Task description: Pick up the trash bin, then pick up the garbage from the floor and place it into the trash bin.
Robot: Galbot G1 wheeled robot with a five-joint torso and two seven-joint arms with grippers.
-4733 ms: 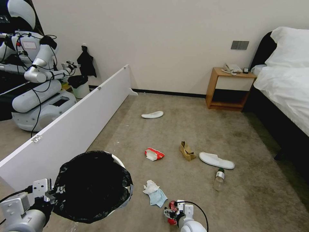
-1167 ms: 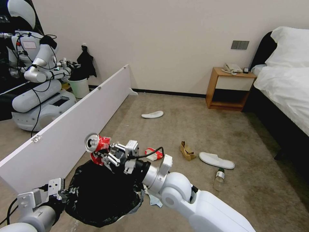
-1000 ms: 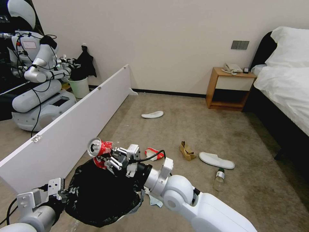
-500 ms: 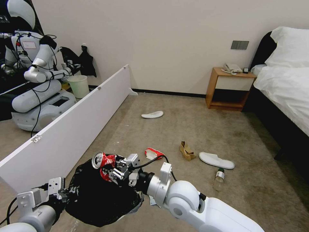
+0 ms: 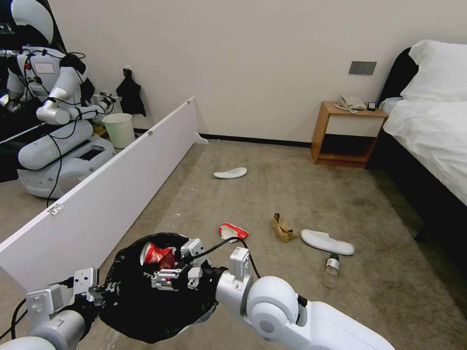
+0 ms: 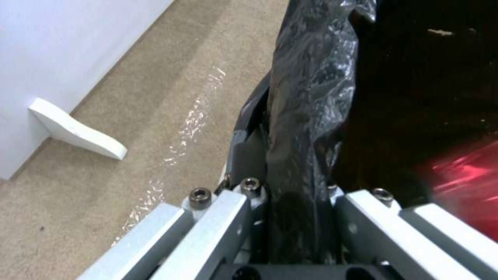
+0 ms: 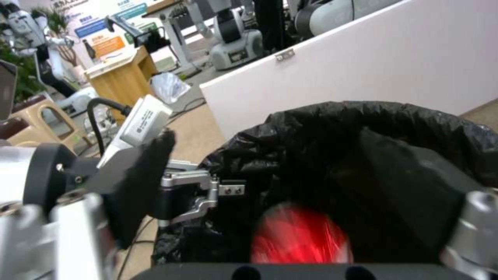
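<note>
1. The trash bin (image 5: 146, 301), lined with a crinkled black bag folded over its rim, is held off the carpet at the robot's lower left; inside its mouth is the crushed red can (image 5: 156, 254).
2. The left hand (image 5: 99, 291) is clamped on the bin's rim, bag plastic pinched between its fingers (image 6: 218, 221).
3. The right hand (image 5: 168, 278) reaches over the bin's opening with its fingers spread apart; the can is just beyond them, blurred red in the right wrist view.
4. On the floor: a red-white wrapper (image 5: 232, 231), a brown paper bag (image 5: 282, 228), a clear bottle (image 5: 331, 270), and two white slippers (image 5: 327, 242) (image 5: 230, 173).
</note>
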